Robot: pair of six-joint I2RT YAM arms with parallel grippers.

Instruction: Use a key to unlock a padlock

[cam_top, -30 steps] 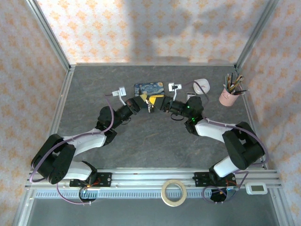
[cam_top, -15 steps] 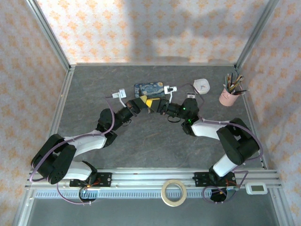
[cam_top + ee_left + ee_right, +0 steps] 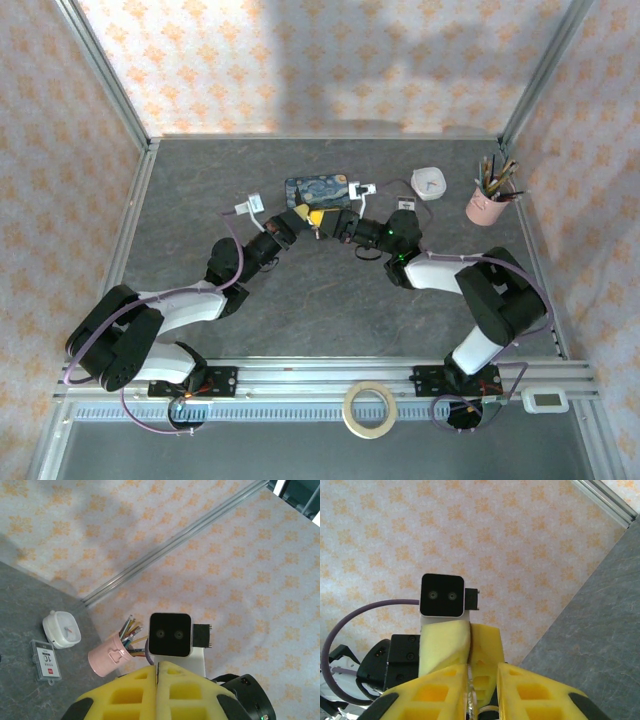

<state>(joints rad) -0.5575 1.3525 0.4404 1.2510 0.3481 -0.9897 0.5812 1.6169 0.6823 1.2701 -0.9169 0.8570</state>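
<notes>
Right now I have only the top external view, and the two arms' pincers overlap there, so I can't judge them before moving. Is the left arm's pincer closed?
Observer: Yes. In the left wrist view, the yellow foam fingers of the left pincer press together along a single seam.
Operator: And the right one?
Observer: In the right wrist view, the yellow foam fingers of the right pincer stand apart, and the left pincer's tip points into that gap. I cannot tell whether they clamp anything.
</notes>
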